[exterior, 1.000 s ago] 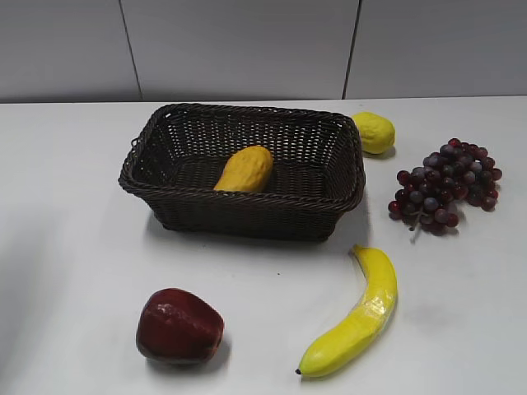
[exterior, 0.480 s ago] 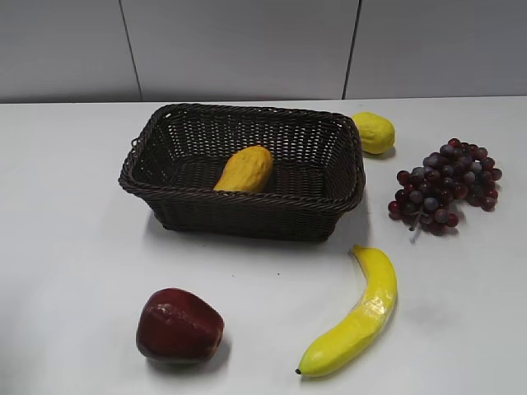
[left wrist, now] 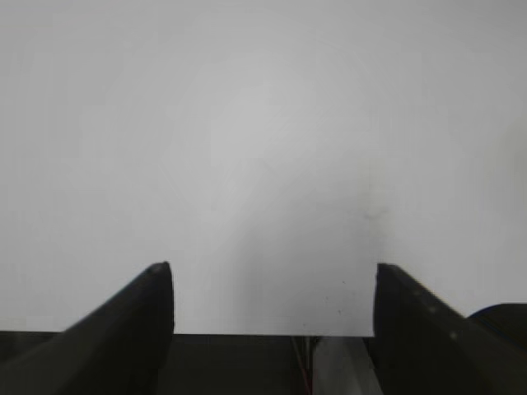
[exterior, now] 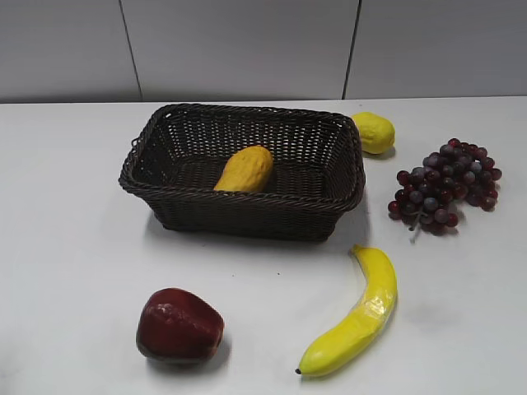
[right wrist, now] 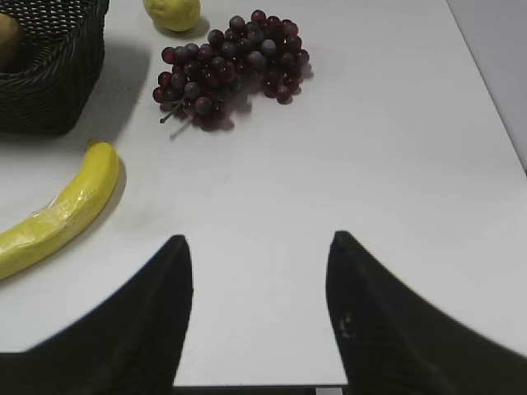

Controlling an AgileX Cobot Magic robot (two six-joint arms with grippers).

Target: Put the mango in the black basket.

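The yellow-orange mango lies inside the black basket, on its floor near the middle. The basket's corner and a sliver of the mango show at the top left of the right wrist view. My left gripper is open and empty over bare white table. My right gripper is open and empty over bare table, in front of the fruit. Neither gripper shows in the exterior view.
A banana lies front right, also in the right wrist view. Purple grapes and a lemon are right of the basket. A dark red apple sits front left. The table's right edge runs nearby.
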